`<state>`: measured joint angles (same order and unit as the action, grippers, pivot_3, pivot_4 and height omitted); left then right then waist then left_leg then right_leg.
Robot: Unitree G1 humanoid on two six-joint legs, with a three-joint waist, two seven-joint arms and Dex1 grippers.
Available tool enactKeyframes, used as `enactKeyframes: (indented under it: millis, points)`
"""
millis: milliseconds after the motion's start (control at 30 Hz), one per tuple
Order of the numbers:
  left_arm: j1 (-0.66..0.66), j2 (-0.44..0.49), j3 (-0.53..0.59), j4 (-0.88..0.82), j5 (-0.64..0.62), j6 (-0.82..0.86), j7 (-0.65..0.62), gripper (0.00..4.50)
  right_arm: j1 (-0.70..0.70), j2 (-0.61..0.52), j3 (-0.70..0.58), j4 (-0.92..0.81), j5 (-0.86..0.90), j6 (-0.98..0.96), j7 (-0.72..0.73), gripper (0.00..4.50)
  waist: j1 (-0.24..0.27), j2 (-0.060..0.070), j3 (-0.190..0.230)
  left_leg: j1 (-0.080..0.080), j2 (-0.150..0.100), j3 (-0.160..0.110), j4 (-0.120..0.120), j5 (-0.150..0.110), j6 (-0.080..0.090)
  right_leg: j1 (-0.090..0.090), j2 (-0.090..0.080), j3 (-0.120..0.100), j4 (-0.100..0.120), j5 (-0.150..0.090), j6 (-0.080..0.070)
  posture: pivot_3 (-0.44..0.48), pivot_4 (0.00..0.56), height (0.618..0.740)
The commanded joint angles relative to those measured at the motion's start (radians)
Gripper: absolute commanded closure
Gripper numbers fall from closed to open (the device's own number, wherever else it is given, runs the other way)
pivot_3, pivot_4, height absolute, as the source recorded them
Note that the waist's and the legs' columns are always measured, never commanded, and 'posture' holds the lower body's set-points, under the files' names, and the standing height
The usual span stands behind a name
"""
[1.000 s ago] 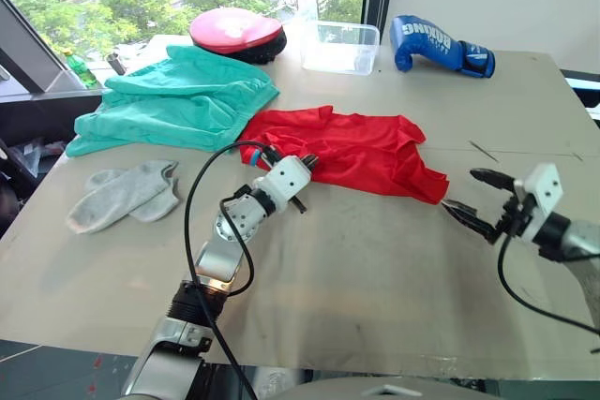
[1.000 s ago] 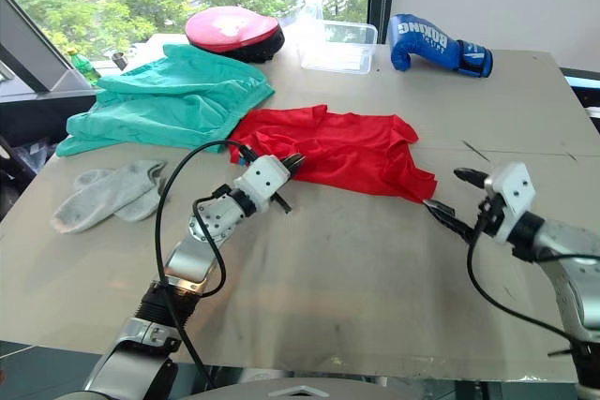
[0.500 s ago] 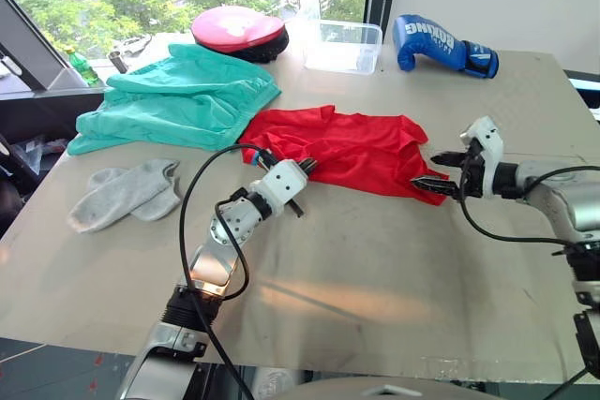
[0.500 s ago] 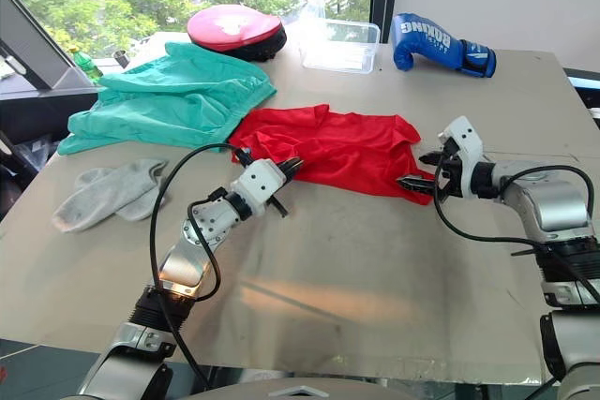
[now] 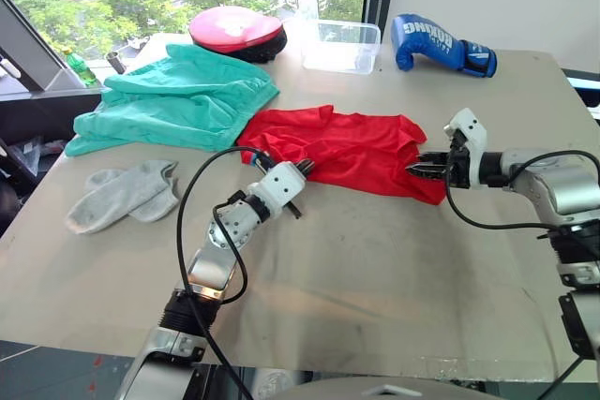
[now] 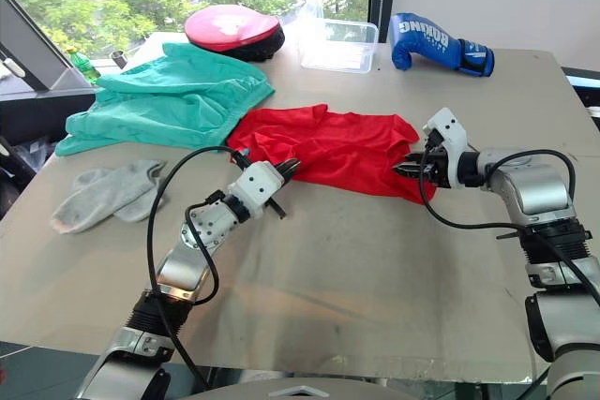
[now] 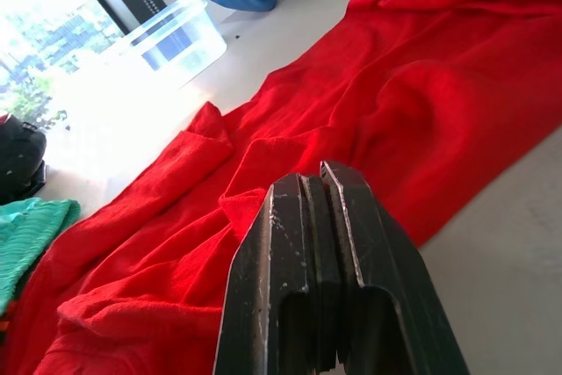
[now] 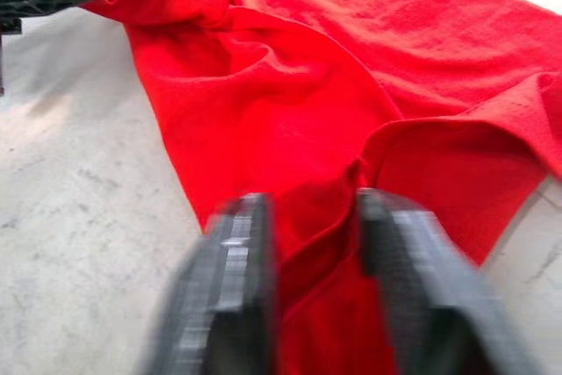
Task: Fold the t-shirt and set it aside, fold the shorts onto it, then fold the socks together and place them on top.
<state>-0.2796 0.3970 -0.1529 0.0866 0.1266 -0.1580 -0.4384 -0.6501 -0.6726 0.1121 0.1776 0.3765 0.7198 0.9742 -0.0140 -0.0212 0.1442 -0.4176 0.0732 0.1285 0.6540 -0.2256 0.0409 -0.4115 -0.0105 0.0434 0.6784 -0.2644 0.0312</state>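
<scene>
- Already the left gripper (image 5: 302, 168) pinches the t-shirt (image 5: 352, 149) hem; thin fabric may slip free.
- Right gripper (image 6: 410, 169), fingers spread astride a ridge, could bunch cloth when closing.

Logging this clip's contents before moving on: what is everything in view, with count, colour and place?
Thin short-sleeved t-shirt: one, bright red, table centre.
Fabric shorts: one, teal-green, far left.
Knit ankle socks: two, light grey, left edge.
Round pad: one, red-pink, far left corner.
Plastic tub: one, clear, far side.
Boxing glove: one, blue, far right.
Table: one, grey.
Left end effector: black, shut on t-shirt's near edge.
Right end effector: black, open astride t-shirt's right end.
</scene>
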Motion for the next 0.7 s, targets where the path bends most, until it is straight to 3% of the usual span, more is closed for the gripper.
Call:
enactKeyframes:
  millis: [33,233,400,500,567,700]
  points:
    - [0.004,0.008,0.022,-0.036,-0.001,-0.013,0.009,4.50,-0.025,0.007,-0.032,-0.021,0.015,0.009,0.004,4.42,0.000,0.000,0.000,0.000,0.000,0.000,0.000,0.000,0.000,0.000,0.000,0.000,0.000,0.000,0.000,0.000,0.150,0.735]
    - [0.013,0.009,0.040,-0.053,-0.044,-0.016,-0.013,4.50,-0.004,-0.024,-0.100,-0.110,0.070,0.063,0.014,4.42,0.001,0.000,0.000,0.000,0.000,0.000,0.000,0.000,0.000,0.000,0.000,0.000,0.000,0.000,0.000,0.000,0.150,0.735]
    - [-0.019,0.043,0.122,-0.031,-0.253,0.023,-0.172,4.50,0.037,-0.099,-0.232,-0.210,0.211,0.186,0.054,4.42,0.002,0.000,0.000,-0.001,0.000,0.000,-0.001,0.000,0.000,0.000,-0.002,-0.001,0.000,0.000,0.000,0.000,0.150,0.735]
    - [-0.092,0.081,0.184,-0.002,-0.403,0.123,-0.290,4.50,0.014,-0.139,-0.297,-0.167,0.240,0.195,0.052,4.42,0.000,0.000,0.001,-0.001,0.000,-0.001,-0.001,0.000,0.000,-0.001,-0.005,-0.001,0.000,0.000,0.000,0.000,0.150,0.735]
    - [-0.227,0.080,0.243,0.063,-0.481,0.193,-0.298,4.50,-0.062,-0.138,-0.337,-0.066,0.217,0.138,0.008,4.42,0.000,0.000,0.002,0.000,0.000,-0.001,0.000,0.000,0.000,0.000,-0.004,-0.002,0.000,0.000,0.000,0.000,0.150,0.735]
    - [-0.635,0.060,0.320,0.387,-0.481,0.156,-0.226,4.50,-0.330,-0.106,-0.338,0.255,0.095,-0.145,-0.077,4.42,-0.001,-0.001,0.008,-0.002,-0.003,-0.001,0.005,0.001,0.001,-0.001,0.001,-0.001,0.000,0.000,0.000,0.000,0.150,0.735]
